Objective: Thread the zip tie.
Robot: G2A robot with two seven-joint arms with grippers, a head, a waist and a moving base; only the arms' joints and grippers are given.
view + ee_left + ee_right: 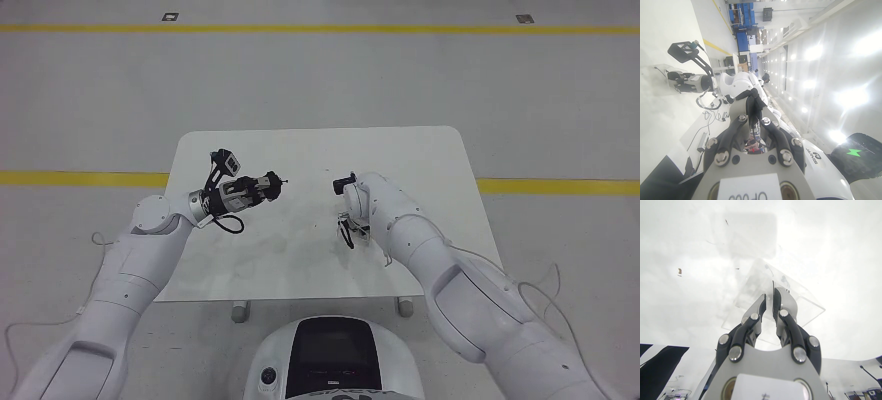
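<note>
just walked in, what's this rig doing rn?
Two-armed robot working on a zip tie at a white table. The left gripper is held above the table, jaws shut on a black piece at their tips; what it is can't be made out. The right gripper is down at a clear block on the table, with a thin black strip, likely the zip tie, right at it. No threading is visible yet.

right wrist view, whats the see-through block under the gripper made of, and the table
The clear block looks like acrylic or similar plastic, glossy: the table shows through and its edges catch light. The table looks like smooth white laminate or painted board, fairly matt; I cannot tell which.
</note>
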